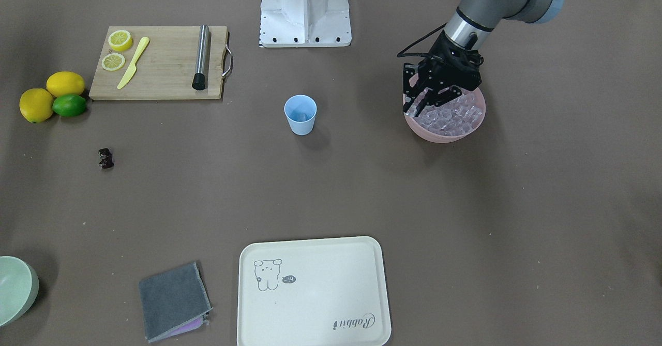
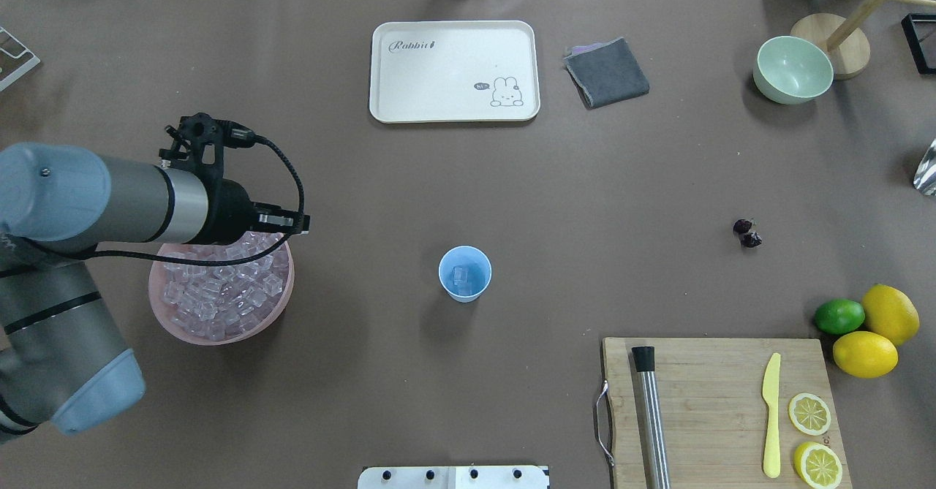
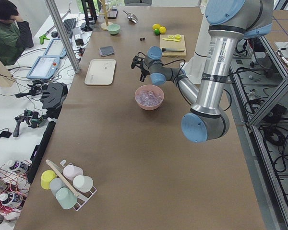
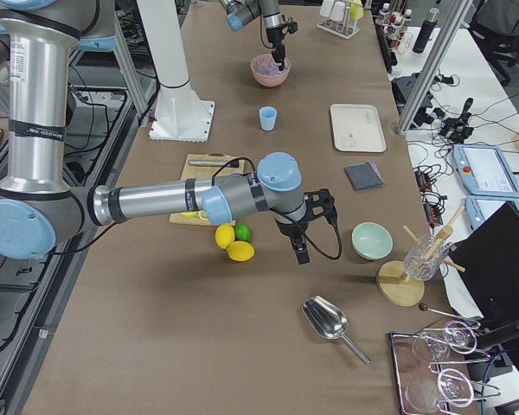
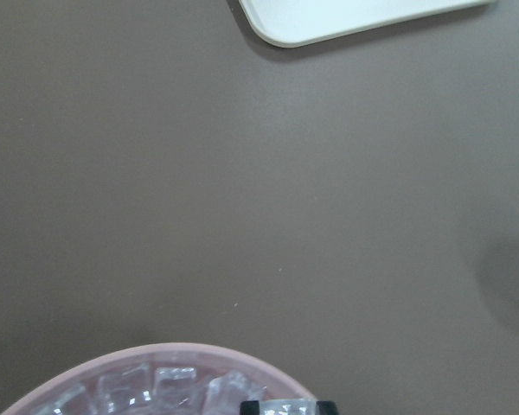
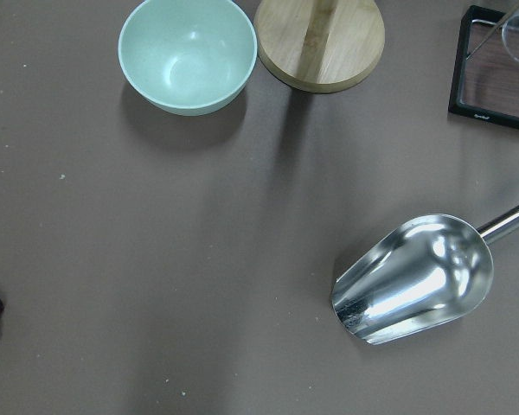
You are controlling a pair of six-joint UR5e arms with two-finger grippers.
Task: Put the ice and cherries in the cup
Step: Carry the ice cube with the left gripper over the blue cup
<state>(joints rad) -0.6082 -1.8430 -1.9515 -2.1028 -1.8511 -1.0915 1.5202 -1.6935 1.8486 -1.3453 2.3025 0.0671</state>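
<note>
Ice step: left gripper, fingers closed on a cube, is above ice in pink bowl; next, carry it to cup (cherries lie apart on table; right gripper: open, idle above table).

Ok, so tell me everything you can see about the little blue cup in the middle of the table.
The cup is a small light blue tumbler, plastic by its look, plain and handleless, tapering toward its base. It stands upright, mouth up, on the brown table, alone near the middle and well apart from the pink bowl. Inside lies ice, at least one clear cube. Nothing else touches it.
</note>
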